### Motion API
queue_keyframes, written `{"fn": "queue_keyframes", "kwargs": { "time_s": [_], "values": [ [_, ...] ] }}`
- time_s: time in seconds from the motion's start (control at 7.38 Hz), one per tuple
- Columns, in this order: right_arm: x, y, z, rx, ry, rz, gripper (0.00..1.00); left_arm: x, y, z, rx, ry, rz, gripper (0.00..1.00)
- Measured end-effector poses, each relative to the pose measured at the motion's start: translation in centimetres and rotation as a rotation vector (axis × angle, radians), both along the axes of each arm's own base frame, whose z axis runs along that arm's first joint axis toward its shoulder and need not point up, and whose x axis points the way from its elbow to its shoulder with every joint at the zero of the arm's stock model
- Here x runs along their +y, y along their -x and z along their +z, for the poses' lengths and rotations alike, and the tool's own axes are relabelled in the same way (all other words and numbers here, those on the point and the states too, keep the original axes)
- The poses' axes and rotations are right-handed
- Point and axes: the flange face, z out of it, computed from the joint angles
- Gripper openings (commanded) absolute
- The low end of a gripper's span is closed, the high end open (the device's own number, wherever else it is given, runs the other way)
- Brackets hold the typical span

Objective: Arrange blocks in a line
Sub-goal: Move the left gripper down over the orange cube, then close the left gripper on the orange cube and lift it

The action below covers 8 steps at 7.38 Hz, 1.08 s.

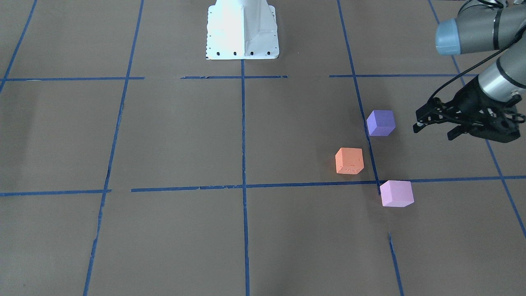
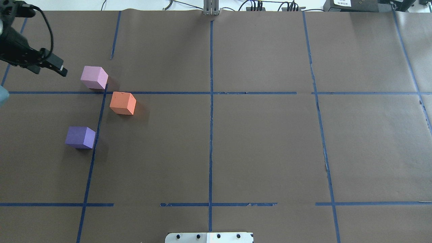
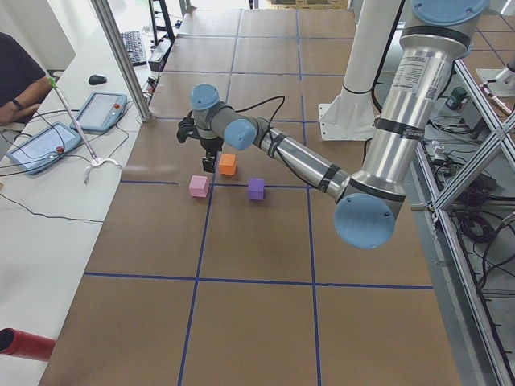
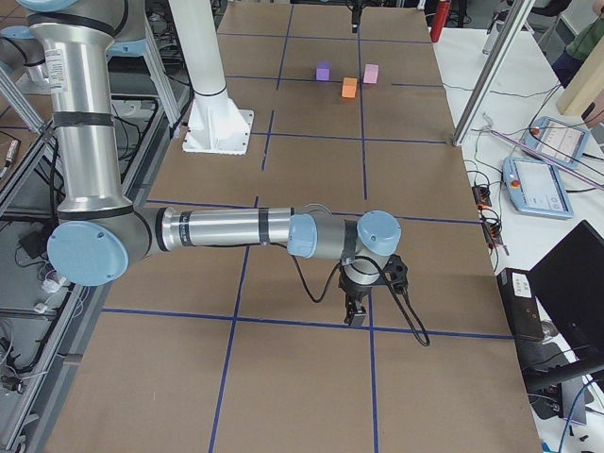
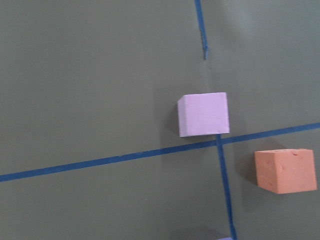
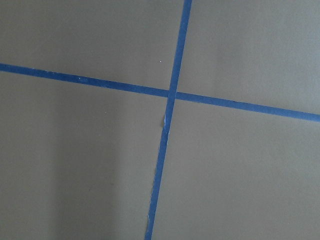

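Three blocks lie apart on the brown table at my left. The pale pink block lies farthest from my base, at a tape crossing. The orange block sits just inward of it. The dark purple block is nearest my base. My left gripper hovers open and empty, outward of the pink and purple blocks. The left wrist view shows the pink block and the orange block. My right gripper shows only in the exterior right view, where it is empty, though I cannot tell whether it is open or closed.
Blue tape lines divide the brown table into squares. The white robot base plate stands at the table's near middle edge. A side bench with tablets and an operator's arm lies beyond the far edge.
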Motion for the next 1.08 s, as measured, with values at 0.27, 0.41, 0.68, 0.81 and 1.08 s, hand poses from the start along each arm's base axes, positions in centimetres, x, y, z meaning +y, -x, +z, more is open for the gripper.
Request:
{"fn": "queue_keyframes", "kwargs": {
  "time_s": [0.27, 0.41, 0.68, 0.81, 1.08],
  "values": [
    [0.0, 0.0, 0.0, 0.0, 0.0, 0.0, 1.0, -0.2, -6.7, -1.2, -0.004, -0.001, 0.038, 1.0],
    [0.0, 0.0, 0.0, 0.0, 0.0, 0.0, 1.0, -0.4, -9.6, -1.2, -0.015, -0.005, 0.055, 1.0],
    [0.0, 0.0, 0.0, 0.0, 0.0, 0.0, 1.0, -0.3, -13.7, -0.9, -0.023, 0.022, 0.06, 1.0],
    [0.0, 0.0, 0.0, 0.0, 0.0, 0.0, 1.0, 0.2, -15.4, -0.5, -0.018, 0.063, 0.046, 1.0],
    [0.0, 0.0, 0.0, 0.0, 0.0, 0.0, 1.0, 0.4, -17.4, 0.5, -0.021, 0.137, 0.017, 1.0]
  ]
}}
